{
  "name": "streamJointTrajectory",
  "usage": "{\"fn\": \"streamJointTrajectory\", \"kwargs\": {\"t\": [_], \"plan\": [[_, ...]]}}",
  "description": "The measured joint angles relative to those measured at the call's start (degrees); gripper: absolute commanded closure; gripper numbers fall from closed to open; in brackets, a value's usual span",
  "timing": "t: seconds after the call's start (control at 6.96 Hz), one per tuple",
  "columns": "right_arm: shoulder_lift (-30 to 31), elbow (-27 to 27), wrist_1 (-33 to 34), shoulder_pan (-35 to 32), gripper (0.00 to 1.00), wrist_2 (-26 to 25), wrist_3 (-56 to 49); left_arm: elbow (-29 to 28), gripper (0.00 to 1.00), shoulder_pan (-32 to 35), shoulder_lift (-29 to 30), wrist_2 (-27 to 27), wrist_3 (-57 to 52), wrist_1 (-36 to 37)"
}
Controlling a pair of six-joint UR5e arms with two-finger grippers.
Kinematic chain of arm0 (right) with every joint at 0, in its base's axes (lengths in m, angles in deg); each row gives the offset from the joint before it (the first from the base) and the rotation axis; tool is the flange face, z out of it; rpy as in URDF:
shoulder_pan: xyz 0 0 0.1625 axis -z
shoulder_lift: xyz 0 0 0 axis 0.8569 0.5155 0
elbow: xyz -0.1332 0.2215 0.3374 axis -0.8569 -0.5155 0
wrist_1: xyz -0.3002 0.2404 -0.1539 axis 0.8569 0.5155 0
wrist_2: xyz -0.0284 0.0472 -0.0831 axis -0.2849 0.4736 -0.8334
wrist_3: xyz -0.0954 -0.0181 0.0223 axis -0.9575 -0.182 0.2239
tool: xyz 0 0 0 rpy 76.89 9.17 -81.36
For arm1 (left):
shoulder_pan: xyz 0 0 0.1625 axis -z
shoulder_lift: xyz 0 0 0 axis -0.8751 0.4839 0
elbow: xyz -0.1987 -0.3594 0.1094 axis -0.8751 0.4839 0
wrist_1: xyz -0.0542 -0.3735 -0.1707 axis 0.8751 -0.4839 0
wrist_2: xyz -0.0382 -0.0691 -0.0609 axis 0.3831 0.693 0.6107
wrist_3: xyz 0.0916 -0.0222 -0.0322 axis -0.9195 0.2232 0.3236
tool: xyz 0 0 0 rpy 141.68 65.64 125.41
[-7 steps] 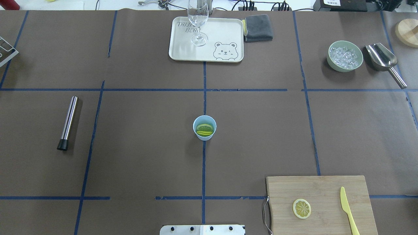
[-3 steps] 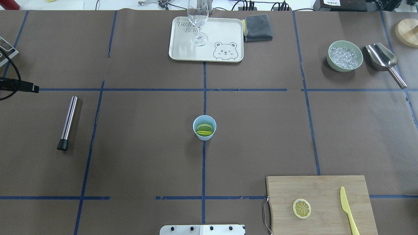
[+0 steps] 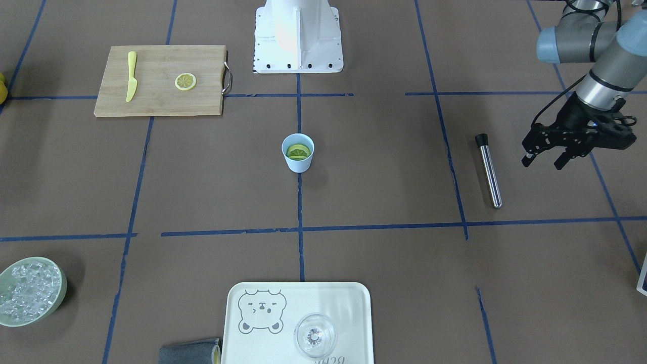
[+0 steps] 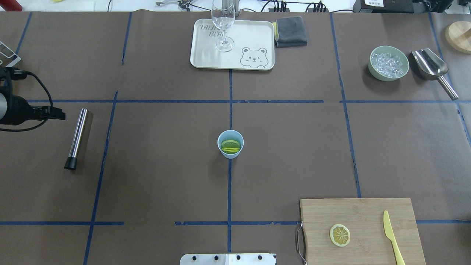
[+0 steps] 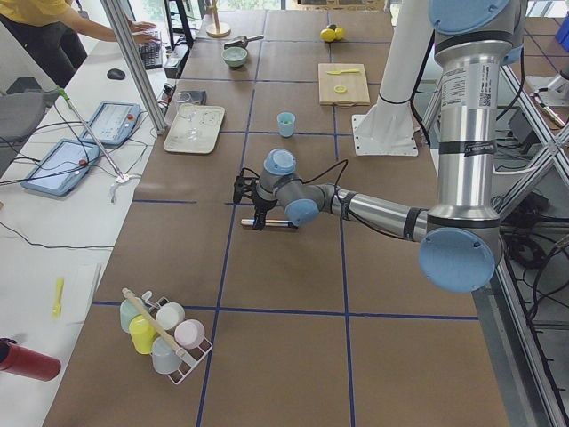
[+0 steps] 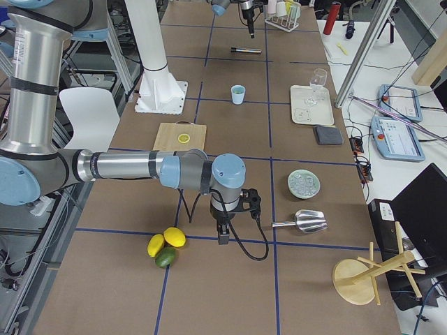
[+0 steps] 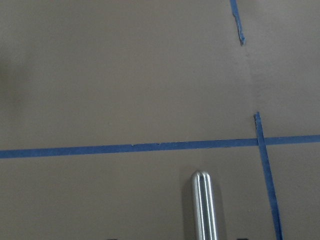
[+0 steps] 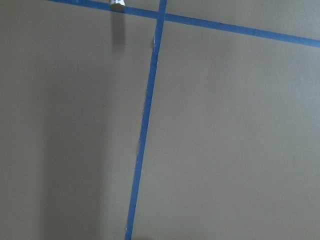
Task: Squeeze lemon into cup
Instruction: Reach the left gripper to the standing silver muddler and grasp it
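Now, front-facing: my left gripper point(image 3: 542, 163) hangs with fingers spread and empty, near the steel rod point(image 3: 489, 172), not touching it. The lemon point(image 3: 298, 150) lies inside the cup point(image 3: 297, 163) at table centre.
Overhead: a second slice point(image 4: 339, 235) sits on the cutting board point(image 4: 368, 209).
Right side view: the right gripper point(image 6: 223, 236) points down; I cannot tell its spread.

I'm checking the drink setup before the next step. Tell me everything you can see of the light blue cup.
The cup is a small light blue tumbler, plastic by its look, tapered toward the base, with no handle. It stands upright on the brown table cover near the table's middle, on a blue tape line. Inside it a yellow-green lemon slice rests tilted; there may be more than one. Nothing else touches the cup.
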Motion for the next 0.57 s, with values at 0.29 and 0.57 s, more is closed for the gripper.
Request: {"fn": "streamJointTrajectory", "kwargs": {"t": [0.29,0.57], "plan": [[0.1,0.0,0.0,0.0,0.00,0.0,-0.1,-3.1,0.24,-2.8,2.5,-2.1,1.8,-0.1],[0.1,0.0,0.0,0.0,0.00,-0.1,-0.1,-5.7,0.25,-3.3,4.7,-2.4,-1.5,0.1]]}}
